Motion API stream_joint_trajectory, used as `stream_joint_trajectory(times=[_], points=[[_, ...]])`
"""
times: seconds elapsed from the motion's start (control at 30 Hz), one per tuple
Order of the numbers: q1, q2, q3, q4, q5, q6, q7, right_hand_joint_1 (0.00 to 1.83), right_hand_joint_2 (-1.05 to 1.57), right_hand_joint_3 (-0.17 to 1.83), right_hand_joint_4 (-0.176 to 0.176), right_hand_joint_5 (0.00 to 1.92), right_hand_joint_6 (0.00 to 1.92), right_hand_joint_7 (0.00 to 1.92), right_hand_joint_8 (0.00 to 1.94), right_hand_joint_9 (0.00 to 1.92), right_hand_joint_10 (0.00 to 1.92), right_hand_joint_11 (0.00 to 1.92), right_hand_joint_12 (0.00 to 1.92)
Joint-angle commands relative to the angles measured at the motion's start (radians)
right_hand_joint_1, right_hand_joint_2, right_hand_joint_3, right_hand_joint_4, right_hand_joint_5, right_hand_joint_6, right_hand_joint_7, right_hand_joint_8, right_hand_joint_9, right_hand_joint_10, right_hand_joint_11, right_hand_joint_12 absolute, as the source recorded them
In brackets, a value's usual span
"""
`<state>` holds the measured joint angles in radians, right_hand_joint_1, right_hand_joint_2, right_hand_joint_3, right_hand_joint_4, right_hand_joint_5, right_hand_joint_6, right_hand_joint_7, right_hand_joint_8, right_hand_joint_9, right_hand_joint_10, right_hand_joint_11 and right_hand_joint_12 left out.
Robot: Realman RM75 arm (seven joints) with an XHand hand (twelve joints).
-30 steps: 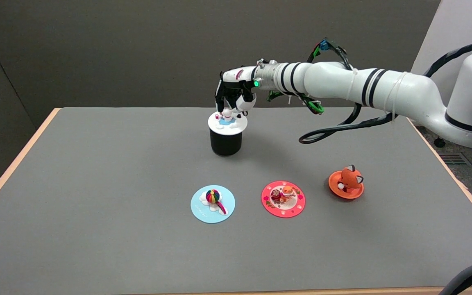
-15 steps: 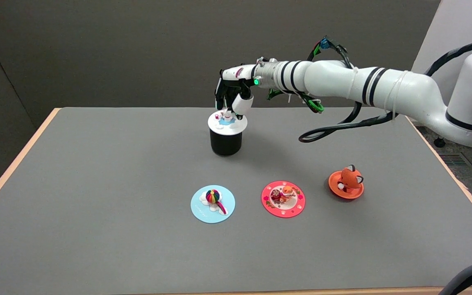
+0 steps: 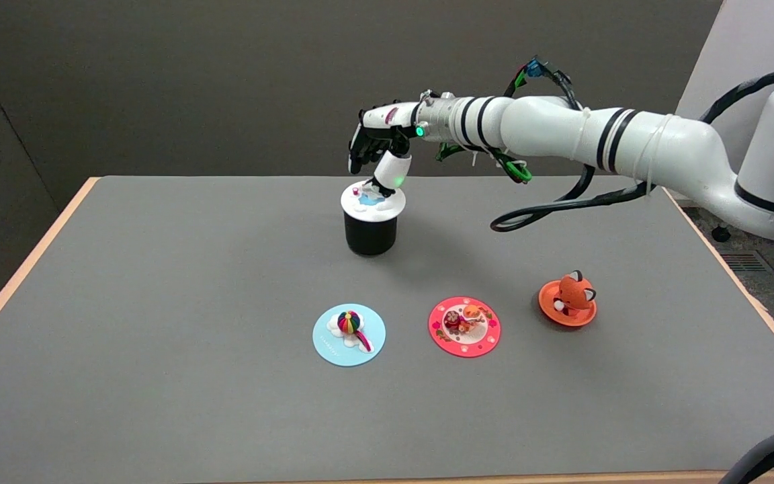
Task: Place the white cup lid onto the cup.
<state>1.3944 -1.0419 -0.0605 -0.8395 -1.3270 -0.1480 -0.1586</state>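
The round white cup lid [image 3: 373,202] with its little moulded figure on top sits flat across the mouth of the short black cylindrical cup [image 3: 370,235], toward the far edge of the grey tabletop [image 3: 158,302], about midway between its left and right edges. By the look of it the placing itself is done and this is the letting-go step. The right black-and-white hand [image 3: 377,144] hangs just above the lid, fingers pointing down and loosely apart, nothing held in them; one pale fingertip [image 3: 392,176] hovers right at the figure on top, and whether it is touching cannot be told from this angle. The next move calls for a straight upward lift, clear of that figure, so the lid is not dragged or tipped off the rim. The lid is a disc, so no long axis to speak of across the table; its flat face looks up, decorated side on top, and it seems level and centred on the cup. Around the middle of the table lie a light blue round lid [image 3: 349,335] with a rainbow ball, a red round lid [image 3: 464,326] with small figures, and an orange lid [image 3: 567,301] carrying a fox-like figure toward the right edge, all well apart from the cup.
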Motion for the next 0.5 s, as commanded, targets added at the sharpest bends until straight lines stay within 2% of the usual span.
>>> stream_joint_trajectory(times=[0.03,0.23,0.33,0.5], points=[[-0.027,0.073,0.095,-0.094,-0.081,0.004,-0.005,0.76,0.35,0.95,0.035,0.61,0.21,0.58,0.17,0.63,0.2,0.43,0.78],[-0.083,0.149,0.18,-0.165,-0.147,0.011,-0.005,0.74,0.34,0.94,0.02,0.59,0.21,0.6,0.17,0.63,0.21,0.45,0.77],[-0.139,0.191,0.265,-0.195,-0.16,0.018,-0.005,0.74,0.34,0.93,0.008,0.59,0.21,0.61,0.17,0.64,0.21,0.45,0.78],[-0.23,0.249,0.355,-0.218,-0.162,0.097,-0.005,0.74,0.35,0.92,-0.005,0.6,0.2,0.63,0.18,0.66,0.21,0.46,0.8]])
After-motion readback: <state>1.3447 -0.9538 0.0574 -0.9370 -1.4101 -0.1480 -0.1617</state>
